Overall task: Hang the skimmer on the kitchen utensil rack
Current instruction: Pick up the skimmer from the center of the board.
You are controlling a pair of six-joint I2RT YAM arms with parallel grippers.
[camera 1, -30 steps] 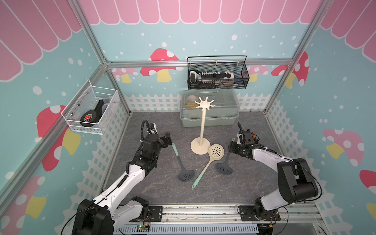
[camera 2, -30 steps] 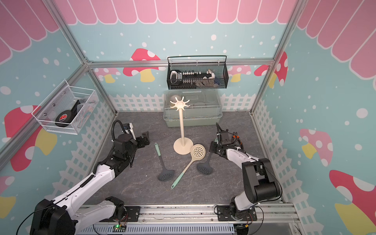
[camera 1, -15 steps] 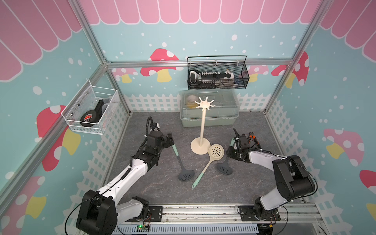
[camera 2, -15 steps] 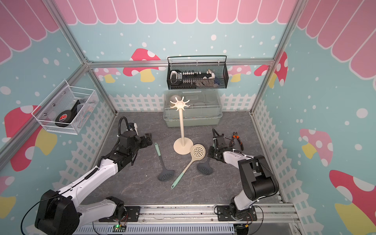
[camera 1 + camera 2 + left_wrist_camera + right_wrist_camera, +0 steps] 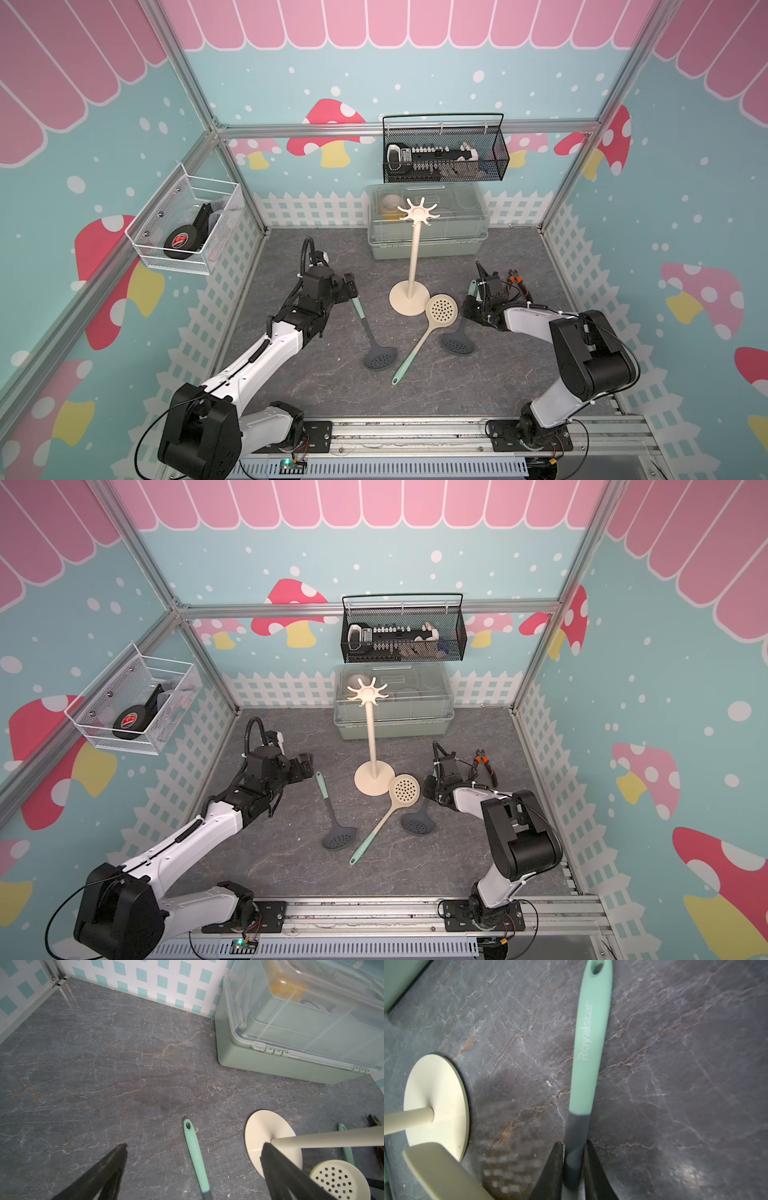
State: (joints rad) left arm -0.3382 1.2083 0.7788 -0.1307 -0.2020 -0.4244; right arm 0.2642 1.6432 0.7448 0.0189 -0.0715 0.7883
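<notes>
The right gripper is clamped on the dark neck of the skimmer, which lies on the tabletop right of centre in both top views, near the upright kitchen utensil rack. The left gripper gapes wide and empty near a second skimmer, by its green handle.

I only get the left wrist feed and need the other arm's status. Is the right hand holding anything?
Observer: Yes, the right hand is shut on the grey neck of the right dark skimmer.
Operator: Are the rack's hooks free?
Observer: In a top view, nothing hangs on the kitchen utensil rack.
Operator: Where's the nearest skimmer's head?
Observer: The head of the left dark skimmer lies toward the robot, close beside the handle tip of the cream skimmer.
</notes>
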